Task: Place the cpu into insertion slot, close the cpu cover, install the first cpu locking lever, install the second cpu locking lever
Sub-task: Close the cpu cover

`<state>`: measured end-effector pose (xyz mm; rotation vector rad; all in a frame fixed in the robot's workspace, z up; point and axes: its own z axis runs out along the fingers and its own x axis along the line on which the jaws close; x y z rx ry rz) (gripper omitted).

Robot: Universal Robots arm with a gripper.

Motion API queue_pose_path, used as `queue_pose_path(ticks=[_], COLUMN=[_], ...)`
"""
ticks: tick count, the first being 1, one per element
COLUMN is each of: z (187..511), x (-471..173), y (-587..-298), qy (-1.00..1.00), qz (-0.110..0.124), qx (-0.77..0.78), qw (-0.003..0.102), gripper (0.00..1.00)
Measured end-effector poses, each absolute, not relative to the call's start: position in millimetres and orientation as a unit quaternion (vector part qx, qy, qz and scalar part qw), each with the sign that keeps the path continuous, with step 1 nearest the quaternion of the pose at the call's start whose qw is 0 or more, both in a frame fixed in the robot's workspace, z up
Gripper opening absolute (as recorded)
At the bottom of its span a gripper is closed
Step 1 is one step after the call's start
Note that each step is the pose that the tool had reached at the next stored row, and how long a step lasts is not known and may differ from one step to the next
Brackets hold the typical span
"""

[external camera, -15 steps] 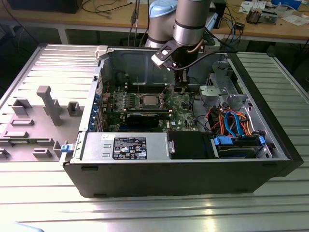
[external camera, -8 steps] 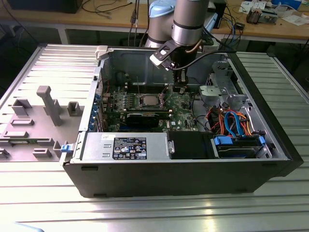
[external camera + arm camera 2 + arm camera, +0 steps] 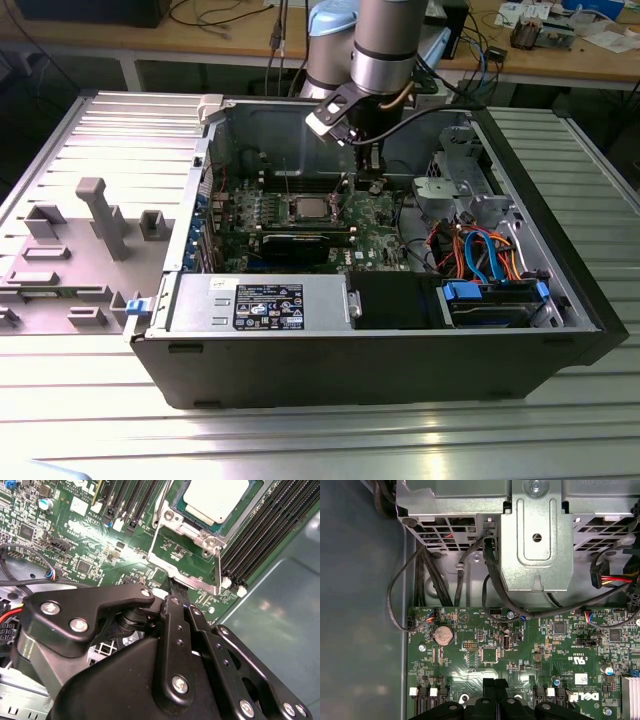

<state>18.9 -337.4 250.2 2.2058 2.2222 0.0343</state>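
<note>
The cpu (image 3: pixel 216 499) lies flat in the insertion slot (image 3: pixel 199 529), silvery top up; in the exterior view it is the pale square (image 3: pixel 308 208) in the middle of the board. The cpu cover (image 3: pixel 155 535) is swung open, and green board shows through its window. My gripper (image 3: pixel 179 592) has its black fingers together, their tips against the cover's free edge. In the exterior view the gripper (image 3: pixel 372 185) hangs just to the exterior view's right of the slot. In the first wrist view the fingertips (image 3: pixel 489 685) hover low over the board.
Long black memory slots (image 3: pixel 260 535) flank the slot on both sides. A metal drive cage (image 3: pixel 535 540) with black cables (image 3: pixel 490 580) stands to the exterior view's right of the gripper. A long black card (image 3: pixel 300 243), the power supply (image 3: pixel 260 300) and coloured cables (image 3: pixel 480 250) fill the case's front.
</note>
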Motion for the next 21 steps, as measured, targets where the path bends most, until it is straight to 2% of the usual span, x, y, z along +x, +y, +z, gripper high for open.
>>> queue_pose_path(ticks=[21], z=[250], x=[8], y=[-337], qy=[0.71], qz=[0.011], qx=[0.704], qw=[0.005], gripper=[0.11])
